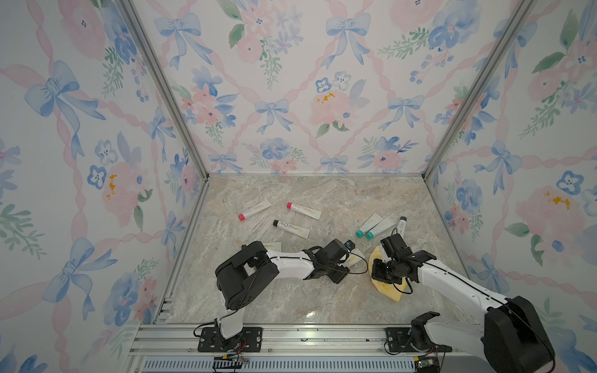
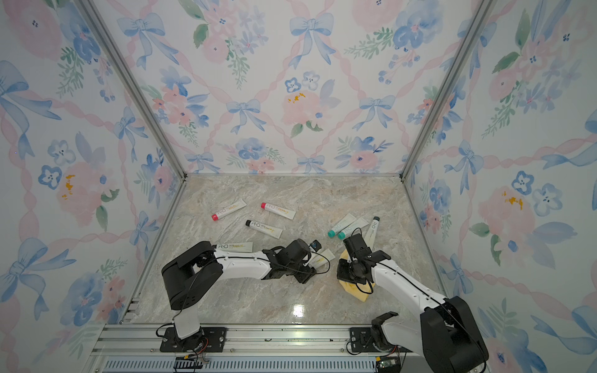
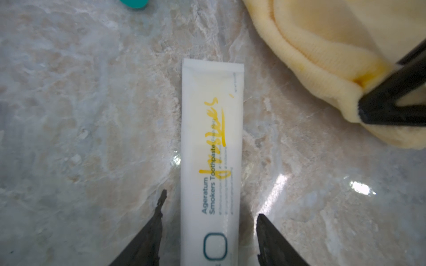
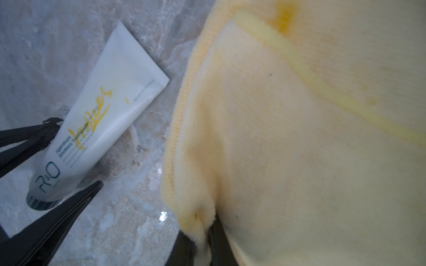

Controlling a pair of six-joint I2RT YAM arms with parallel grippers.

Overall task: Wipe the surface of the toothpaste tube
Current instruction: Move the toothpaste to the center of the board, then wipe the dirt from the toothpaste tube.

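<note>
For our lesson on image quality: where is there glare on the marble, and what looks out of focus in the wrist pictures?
In both top views, a glare patch on the marble tabletop near its front edge; left wrist view, glare beside the toothpaste tube, fingertips blurred; right wrist view, yellow cloth soft, tube lettering readable.

The left arm and right arm: white links, bulky black joints; black base plates, silver screws.
</note>
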